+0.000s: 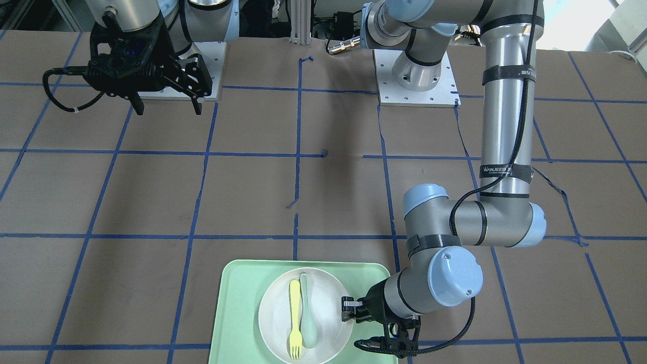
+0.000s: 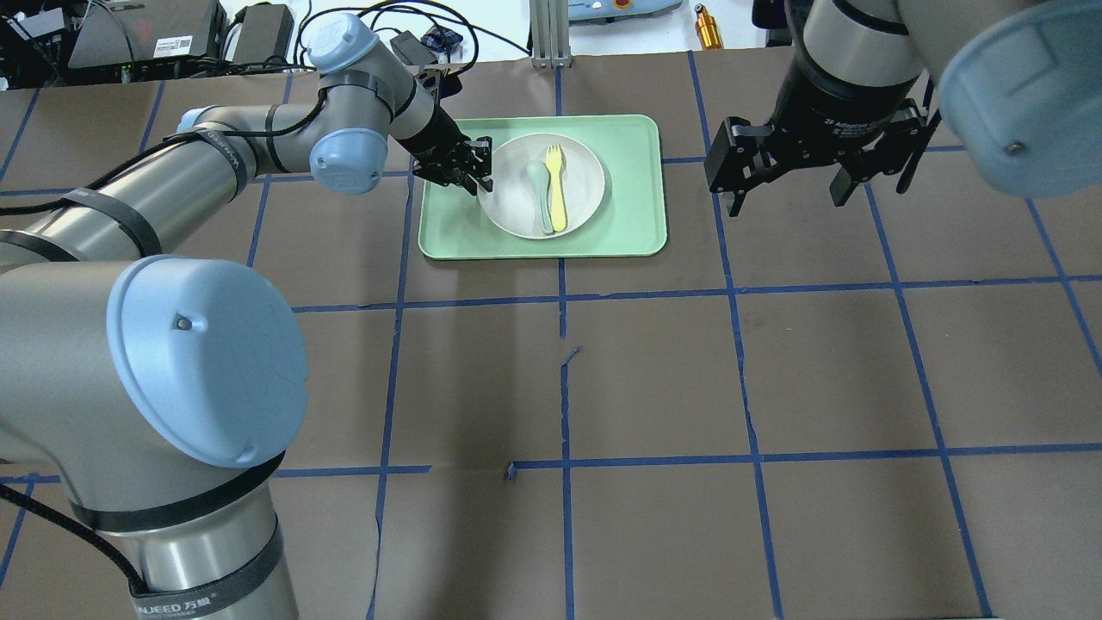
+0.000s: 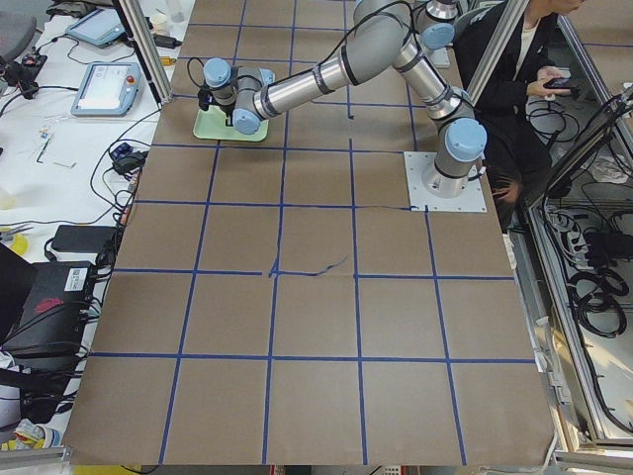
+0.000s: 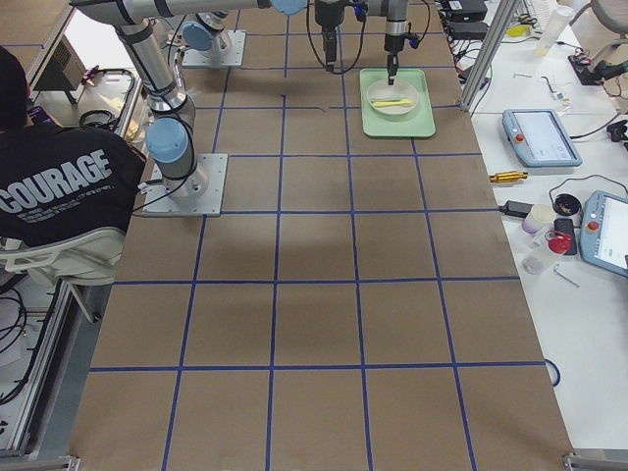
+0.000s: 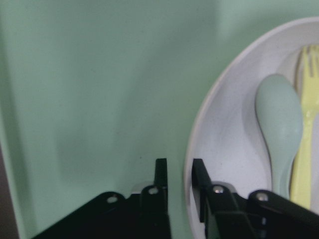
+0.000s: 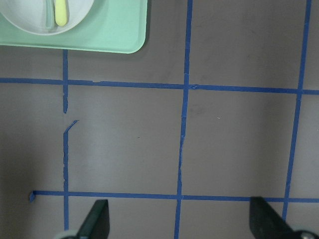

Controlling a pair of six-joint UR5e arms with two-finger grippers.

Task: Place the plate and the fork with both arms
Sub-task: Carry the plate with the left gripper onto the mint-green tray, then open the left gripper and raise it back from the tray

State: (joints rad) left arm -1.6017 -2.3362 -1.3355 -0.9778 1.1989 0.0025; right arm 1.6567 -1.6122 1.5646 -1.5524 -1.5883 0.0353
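The white plate (image 2: 587,172) lies on the mint-green tray (image 2: 633,172). The pale-yellow fork (image 2: 557,185) lies in the plate beside a grey-green spoon (image 2: 541,191). My left gripper (image 2: 480,169) is at the plate's left rim, with one finger inside the rim and one outside. Its jaws are slightly open around the rim, as the left wrist view (image 5: 179,169) shows. The plate (image 1: 331,303) rests flat on the tray (image 1: 237,303), with the fork (image 1: 294,323) in it. My right gripper (image 2: 785,202) hangs open and empty above the table, to the right of the tray.
The table is brown paper with a blue tape grid. The tray (image 4: 397,120) lies near the far edge. Cables, boxes and tablets lie beyond that edge. An operator sits by the robot's base in the side views.
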